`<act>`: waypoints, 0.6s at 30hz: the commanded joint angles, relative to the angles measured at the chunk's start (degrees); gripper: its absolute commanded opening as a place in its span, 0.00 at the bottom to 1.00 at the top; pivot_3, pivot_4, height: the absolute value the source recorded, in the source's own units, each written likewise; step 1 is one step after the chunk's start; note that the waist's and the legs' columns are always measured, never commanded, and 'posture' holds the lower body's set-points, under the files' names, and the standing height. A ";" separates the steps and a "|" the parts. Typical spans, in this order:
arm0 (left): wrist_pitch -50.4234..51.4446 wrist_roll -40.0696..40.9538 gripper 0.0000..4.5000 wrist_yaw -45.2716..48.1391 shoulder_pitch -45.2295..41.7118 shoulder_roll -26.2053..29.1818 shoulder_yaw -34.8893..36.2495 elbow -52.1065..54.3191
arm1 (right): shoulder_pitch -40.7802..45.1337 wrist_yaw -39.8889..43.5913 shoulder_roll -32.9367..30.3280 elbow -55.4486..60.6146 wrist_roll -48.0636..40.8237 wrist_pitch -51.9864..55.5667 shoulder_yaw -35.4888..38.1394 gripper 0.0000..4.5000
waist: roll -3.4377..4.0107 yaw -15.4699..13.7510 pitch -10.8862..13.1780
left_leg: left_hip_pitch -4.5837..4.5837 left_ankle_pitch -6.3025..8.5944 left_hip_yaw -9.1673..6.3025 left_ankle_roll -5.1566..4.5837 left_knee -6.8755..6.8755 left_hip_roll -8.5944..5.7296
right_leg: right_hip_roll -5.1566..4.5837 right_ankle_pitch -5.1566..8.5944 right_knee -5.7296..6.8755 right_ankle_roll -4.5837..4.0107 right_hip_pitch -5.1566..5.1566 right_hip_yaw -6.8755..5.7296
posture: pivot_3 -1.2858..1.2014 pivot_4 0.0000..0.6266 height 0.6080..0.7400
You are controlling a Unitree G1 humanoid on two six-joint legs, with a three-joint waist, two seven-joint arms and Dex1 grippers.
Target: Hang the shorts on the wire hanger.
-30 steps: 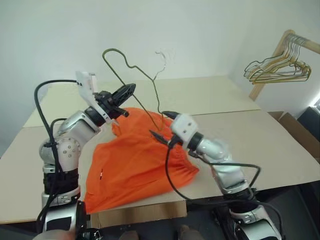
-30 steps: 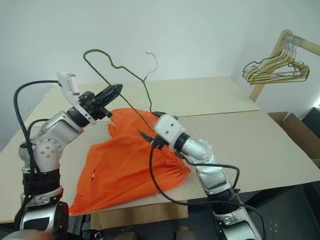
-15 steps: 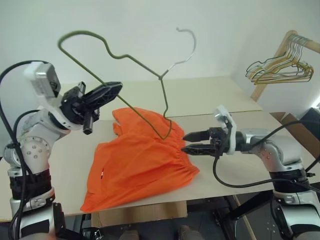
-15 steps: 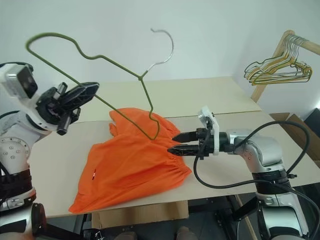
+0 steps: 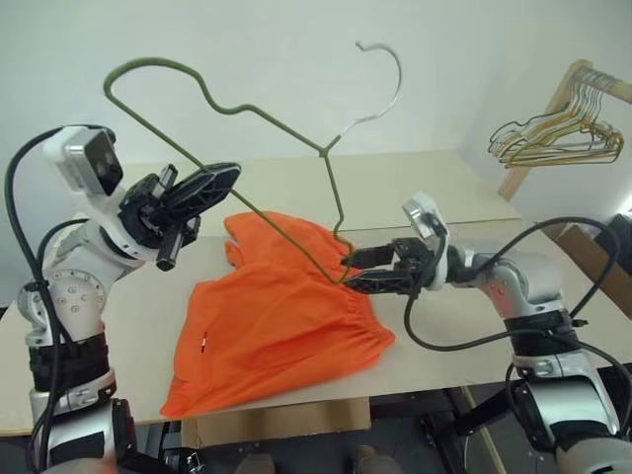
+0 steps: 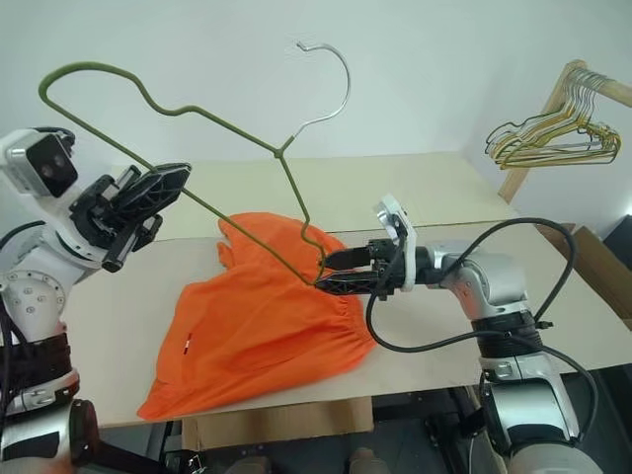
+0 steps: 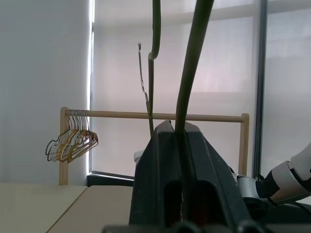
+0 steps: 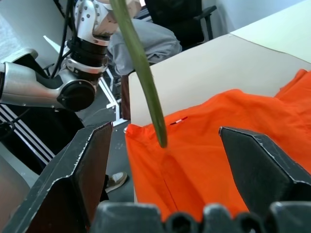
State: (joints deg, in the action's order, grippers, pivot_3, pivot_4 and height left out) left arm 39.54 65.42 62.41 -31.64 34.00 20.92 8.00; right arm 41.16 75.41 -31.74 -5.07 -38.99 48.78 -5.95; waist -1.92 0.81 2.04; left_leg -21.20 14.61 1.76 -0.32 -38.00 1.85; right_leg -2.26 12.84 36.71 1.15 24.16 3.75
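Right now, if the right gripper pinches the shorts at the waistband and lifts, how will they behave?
The shorts would probably droop: they lie wrinkled and flat on the table. The gathered waistband likely bunches between the fingers of the open right gripper. They look light.

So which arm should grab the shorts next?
Probably the left, once the right has taken the hanger. The right gripper is open, right at the hanger's lower corner, while the left gripper is shut on the hanger, holding it up.
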 commanded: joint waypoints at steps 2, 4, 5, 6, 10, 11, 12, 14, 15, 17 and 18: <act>-0.41 1.77 0.00 -0.18 -0.32 -0.20 1.30 1.00 | 3.58 2.56 0.47 -0.10 -1.77 1.13 0.31 0.92 | 0.00 0.17 0.00 | 0.00 0.00 0.00 0.00 0.00 0.00 | 0.00 0.00 0.00 0.00 0.01 0.00 | 0.54 0.00 1.00; -0.76 1.56 0.00 -0.19 -0.22 -0.46 1.29 1.07 | 4.27 4.04 0.49 0.00 -1.51 0.96 -0.69 0.92 | 0.00 0.15 0.00 | 0.00 0.00 0.01 0.00 0.00 0.00 | 0.00 0.00 0.00 0.00 0.01 0.00 | 0.54 0.00 1.00; -0.94 1.49 0.00 -0.25 -0.24 -0.65 1.27 1.08 | 4.58 4.48 0.69 0.06 -1.28 0.87 -1.31 0.92 | 0.00 0.12 0.00 | 0.00 0.00 0.01 0.00 0.00 0.00 | 0.00 0.00 -0.01 0.00 0.01 0.00 | 0.54 0.00 1.00; -1.03 1.43 0.00 -0.34 -0.29 -0.82 1.24 1.10 | 4.79 4.79 0.80 0.04 -1.11 0.79 -1.70 0.92 | 0.00 0.11 0.00 | 0.00 0.00 0.00 0.00 0.00 0.00 | 0.00 0.00 -0.01 0.00 0.01 0.00 | 0.54 0.00 1.00; -1.41 0.77 0.00 -0.46 -0.08 -1.71 0.71 1.27 | 5.76 4.73 1.83 -1.23 -0.12 0.14 -2.77 0.92 | 0.00 0.06 0.00 | 0.00 0.00 0.01 0.00 0.00 0.00 | 0.00 0.00 0.00 0.00 0.00 0.00 | 0.54 0.00 1.00; -1.57 0.46 0.00 -0.52 -0.02 -1.91 0.55 1.33 | 5.88 4.94 1.84 -1.43 0.06 0.00 -2.95 0.92 | 0.00 0.05 0.00 | -0.01 0.00 0.01 0.00 0.00 -0.01 | 0.00 0.00 0.00 0.00 0.01 0.00 | 0.54 0.00 1.00; -1.62 0.35 0.00 -0.60 0.18 -2.16 0.46 1.41 | 6.03 5.09 1.98 -1.81 0.26 -0.17 -3.11 0.92 | 0.00 0.05 0.00 | -0.01 0.00 0.00 0.00 0.00 -0.01 | 0.00 0.00 0.00 -0.01 0.01 0.00 | 0.54 0.00 1.00; -1.68 0.25 0.00 -0.61 0.49 -2.39 0.34 1.53 | 6.42 5.24 2.24 -2.79 0.53 -0.27 -3.31 0.88 | 0.00 0.08 0.00 | -0.01 0.00 0.01 0.00 0.00 0.00 | 0.00 0.00 -0.01 -0.01 0.01 0.00 | 0.54 0.00 1.00; -1.70 0.16 0.00 -0.63 0.65 -2.41 0.30 1.59 | 6.59 5.24 2.38 -3.31 0.70 -0.37 -3.35 0.84 | 0.00 0.13 0.00 | -0.01 0.00 0.01 0.00 0.00 0.00 | 0.00 0.00 0.00 -0.01 0.01 0.00 | 0.54 0.00 1.00; -1.70 0.07 0.00 -0.65 0.81 -2.39 0.30 1.62 | 6.82 5.39 2.45 -4.03 0.92 -0.49 -3.38 0.71 | 0.00 0.09 0.00 | -0.01 0.00 0.00 0.00 0.00 0.00 | 0.00 -0.01 0.00 -0.01 0.02 0.00 | 0.54 0.00 1.00; -1.66 0.11 0.00 -0.62 0.91 -2.34 0.38 1.60 | 6.84 5.52 2.43 -4.30 1.01 -0.58 -3.36 0.67 | 0.00 0.08 0.00 | -0.01 0.00 0.00 0.00 0.00 0.00 | 0.00 -0.01 0.00 -0.01 0.02 0.00 | 0.54 0.00 1.00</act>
State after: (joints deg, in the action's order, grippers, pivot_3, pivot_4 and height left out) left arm 38.90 65.33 61.90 -30.51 31.46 21.03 8.13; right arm 46.35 79.83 -29.52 -9.60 -37.74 49.14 -10.18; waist -1.92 0.89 2.04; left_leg -21.20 14.61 1.77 -0.32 -38.00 1.85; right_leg -2.26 12.84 36.71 1.14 24.17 3.75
